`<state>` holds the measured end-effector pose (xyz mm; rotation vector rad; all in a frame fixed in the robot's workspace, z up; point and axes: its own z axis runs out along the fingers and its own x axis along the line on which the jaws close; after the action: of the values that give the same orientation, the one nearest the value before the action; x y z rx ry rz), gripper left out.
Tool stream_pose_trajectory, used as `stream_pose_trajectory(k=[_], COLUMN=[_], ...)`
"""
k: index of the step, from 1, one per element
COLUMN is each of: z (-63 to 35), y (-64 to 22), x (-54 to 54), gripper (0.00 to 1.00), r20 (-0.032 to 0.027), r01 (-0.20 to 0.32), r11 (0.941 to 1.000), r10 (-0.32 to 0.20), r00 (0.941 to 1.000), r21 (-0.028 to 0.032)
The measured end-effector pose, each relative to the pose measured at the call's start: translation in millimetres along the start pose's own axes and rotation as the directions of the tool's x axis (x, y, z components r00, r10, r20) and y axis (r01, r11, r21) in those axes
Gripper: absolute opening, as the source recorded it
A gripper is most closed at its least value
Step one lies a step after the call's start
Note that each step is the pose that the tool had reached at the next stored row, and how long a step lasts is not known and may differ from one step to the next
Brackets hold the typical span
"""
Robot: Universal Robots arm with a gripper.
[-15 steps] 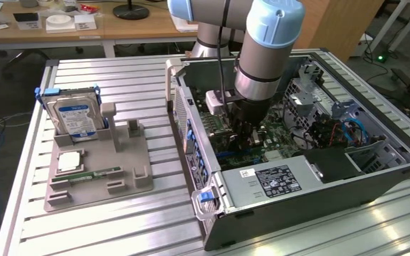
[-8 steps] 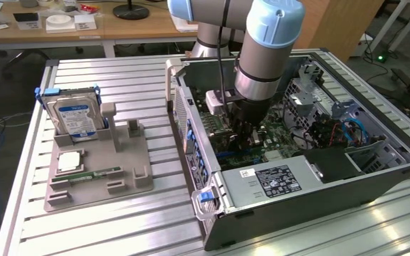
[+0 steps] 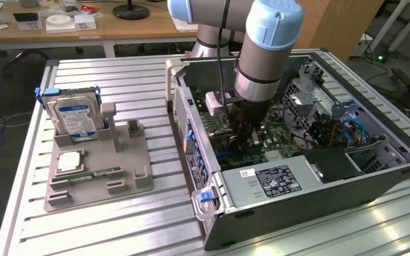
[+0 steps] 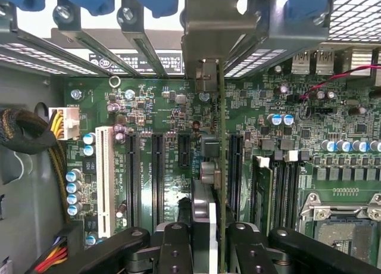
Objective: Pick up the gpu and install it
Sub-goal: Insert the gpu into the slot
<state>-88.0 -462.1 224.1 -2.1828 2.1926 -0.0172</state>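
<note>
While clamped edge-on in the tool, gpu over motherboard

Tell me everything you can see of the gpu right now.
The gpu stands edge-on in the wrist view: a thin green-edged card running up from between the jaws of the gripper, which are shut on it, to its silvery metal end bracket at the case's rear slot openings. It hangs upright over the motherboard, lined up among the black expansion slots; whether it is seated cannot be told. In the exterior view the gripper is down inside the open computer case.
</note>
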Motion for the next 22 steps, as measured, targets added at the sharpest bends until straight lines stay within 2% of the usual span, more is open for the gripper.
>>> stream_pose_trajectory(k=[22], z=[5.6], y=[0.2], x=[0.2], gripper=[0.28], r20=[-0.0001], r01=[0.0], r11=[1.0], r10=[0.0], r00=[1.0], r21=[0.0])
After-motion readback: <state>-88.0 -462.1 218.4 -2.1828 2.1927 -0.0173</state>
